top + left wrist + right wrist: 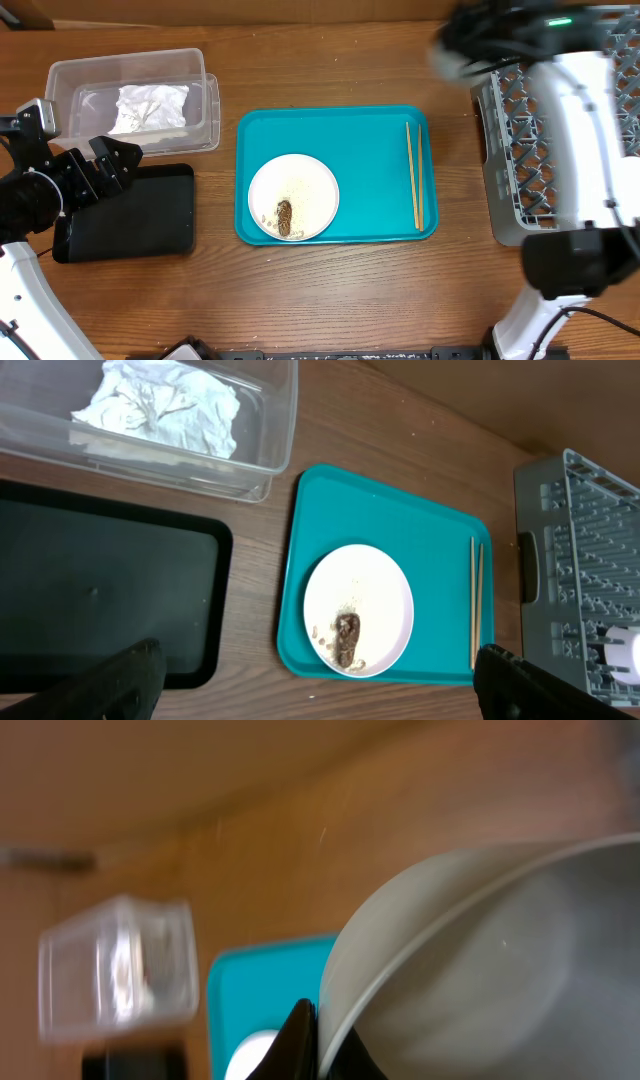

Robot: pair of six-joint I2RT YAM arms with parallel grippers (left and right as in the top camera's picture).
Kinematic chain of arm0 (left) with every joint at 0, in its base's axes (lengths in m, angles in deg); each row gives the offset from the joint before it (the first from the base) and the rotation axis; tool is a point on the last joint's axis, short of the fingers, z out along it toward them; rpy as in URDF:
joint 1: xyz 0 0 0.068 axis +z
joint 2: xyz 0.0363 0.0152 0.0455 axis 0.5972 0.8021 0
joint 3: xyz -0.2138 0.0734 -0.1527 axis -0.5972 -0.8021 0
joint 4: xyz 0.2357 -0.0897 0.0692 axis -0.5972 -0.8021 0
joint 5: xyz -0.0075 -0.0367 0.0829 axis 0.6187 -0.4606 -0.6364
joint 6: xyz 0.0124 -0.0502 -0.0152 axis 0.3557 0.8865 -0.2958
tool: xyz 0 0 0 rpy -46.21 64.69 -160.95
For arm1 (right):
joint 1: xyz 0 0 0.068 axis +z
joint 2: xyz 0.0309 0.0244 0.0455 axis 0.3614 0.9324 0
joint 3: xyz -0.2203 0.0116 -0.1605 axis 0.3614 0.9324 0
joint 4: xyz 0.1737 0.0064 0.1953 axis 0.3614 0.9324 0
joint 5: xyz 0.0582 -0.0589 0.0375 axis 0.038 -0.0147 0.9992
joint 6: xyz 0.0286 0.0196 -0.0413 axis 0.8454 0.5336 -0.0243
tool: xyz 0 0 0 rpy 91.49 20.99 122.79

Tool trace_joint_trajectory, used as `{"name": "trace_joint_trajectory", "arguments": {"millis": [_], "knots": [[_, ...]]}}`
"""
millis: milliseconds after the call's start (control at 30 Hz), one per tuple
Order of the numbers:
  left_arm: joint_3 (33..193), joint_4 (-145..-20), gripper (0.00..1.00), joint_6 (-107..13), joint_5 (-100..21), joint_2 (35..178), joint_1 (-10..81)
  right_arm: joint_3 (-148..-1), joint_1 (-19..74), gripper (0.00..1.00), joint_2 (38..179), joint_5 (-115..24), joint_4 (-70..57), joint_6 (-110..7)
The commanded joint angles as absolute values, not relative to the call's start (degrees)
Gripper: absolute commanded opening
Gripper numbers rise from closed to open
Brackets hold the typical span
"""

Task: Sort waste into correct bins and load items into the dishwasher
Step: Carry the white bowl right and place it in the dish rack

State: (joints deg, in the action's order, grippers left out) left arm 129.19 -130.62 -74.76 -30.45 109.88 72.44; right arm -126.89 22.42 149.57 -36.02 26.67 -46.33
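Observation:
The clear tub (200,80) at the back left holds the crumpled white napkin (150,108), which also shows in the left wrist view (160,405). The black tray (140,215) lies in front of it. My left gripper (100,165) is open and empty above the tray's back left corner; its jaws (325,695) show wide apart. The white plate (305,185) with rice and a brown lump (284,216) and the chopsticks (413,175) lie on the teal tray (370,140). My right gripper (320,1025) is shut on the rim of the pale grey-blue bowl (500,950), held over the bare table just left of the grey dish rack (525,150). The red wrapper is not in view.
The right arm (580,130) covers much of the rack and is blurred in the overhead view. A small white thing (622,650) sits in the rack at the left wrist view's right edge. Bare wooden table (330,290) lies in front of the teal tray.

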Motion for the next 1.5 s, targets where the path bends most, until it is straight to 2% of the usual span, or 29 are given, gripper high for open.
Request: {"name": "trace_joint_trajectory", "arguments": {"millis": [0,200,367,567,733,1100,1467], "knots": [[129.56,-130.58,1.00,-75.67,-30.45,109.92,72.65,-129.32,12.81,0.04,149.20,-35.12,25.54,-55.73],[129.56,-130.60,1.00,-75.67,-30.45,109.92,72.65,-129.03,-0.92,0.04,151.21,-32.83,22.98,-64.65],[129.56,-130.60,1.00,-75.67,-30.45,109.92,72.65,-129.01,-9.62,0.04,156.10,-14.97,18.15,-68.30],[129.56,-130.60,1.00,-75.67,-30.45,109.92,72.65,-129.01,-15.83,0.04,165.11,4.72,10.28,-68.23],[129.56,-130.60,1.00,-75.67,-30.45,109.92,72.65,-129.01,-20.09,0.04,171.40,15.28,6.96,-67.14],[129.56,-130.58,1.00,-75.67,-30.45,109.92,72.65,-129.01,-24.79,0.04,176.87,31.80,3.88,-67.16],[129.56,-130.60,1.00,-75.67,-30.45,109.92,72.65,-128.99,-22.54,0.04,181.96,31.56,3.18,-66.53]]}}
